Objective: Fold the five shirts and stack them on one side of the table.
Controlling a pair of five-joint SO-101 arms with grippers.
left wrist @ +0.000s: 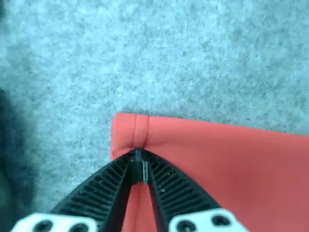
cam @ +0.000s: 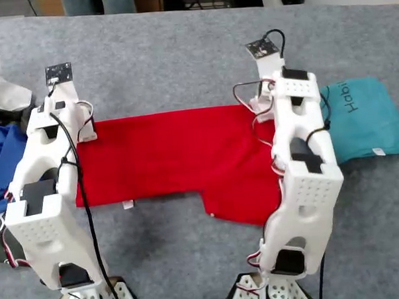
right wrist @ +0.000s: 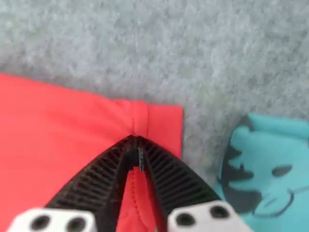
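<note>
A red shirt (cam: 180,157) lies spread flat across the grey table between the two arms. My left gripper (left wrist: 138,157) is shut on the hem of the red shirt (left wrist: 217,164) at its far left corner, which in the high view sits by the left arm's head (cam: 86,131). My right gripper (right wrist: 135,142) is shut on the seam of the red shirt (right wrist: 58,130) at its far right corner (cam: 261,110). A folded teal shirt (cam: 363,116) rests at the right side of the table, and its dark print shows beside the right gripper (right wrist: 263,179).
A heap of unfolded shirts, blue (cam: 1,158), white (cam: 1,92) and dark, lies at the left edge of the table. Grey felt (cam: 182,57) covers the whole table. Both arm bases stand at the near edge.
</note>
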